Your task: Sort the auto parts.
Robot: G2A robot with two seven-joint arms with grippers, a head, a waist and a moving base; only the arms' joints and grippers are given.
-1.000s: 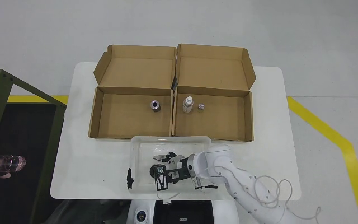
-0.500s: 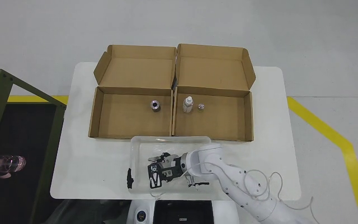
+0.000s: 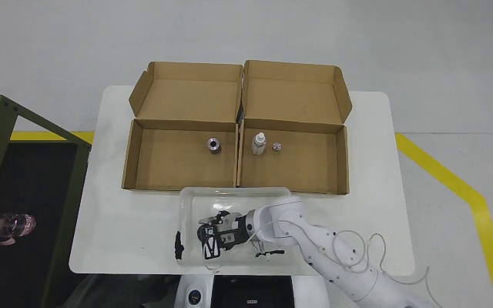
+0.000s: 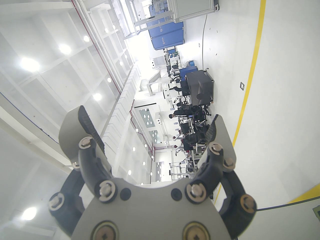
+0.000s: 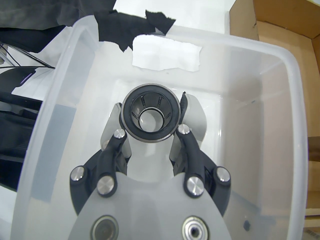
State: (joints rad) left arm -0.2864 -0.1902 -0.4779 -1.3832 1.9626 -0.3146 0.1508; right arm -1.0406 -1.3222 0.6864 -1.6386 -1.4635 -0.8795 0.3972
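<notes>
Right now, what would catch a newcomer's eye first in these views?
The right gripper, down inside the clear bin, clamps a black-rimmed ring-shaped part. Behind the bin, two open cardboard boxes sit side by side: the left box holds a metal part, the right box a white bottle-shaped part and a small piece.

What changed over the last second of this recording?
The right hand, shut on a ring-shaped bearing, shifted a little along the clear bin toward its black-taped end. The top view cannot show whether the grip itself changed. Unmoved: the left box with its metal part, and the right box with the white bottle and small part.
</notes>
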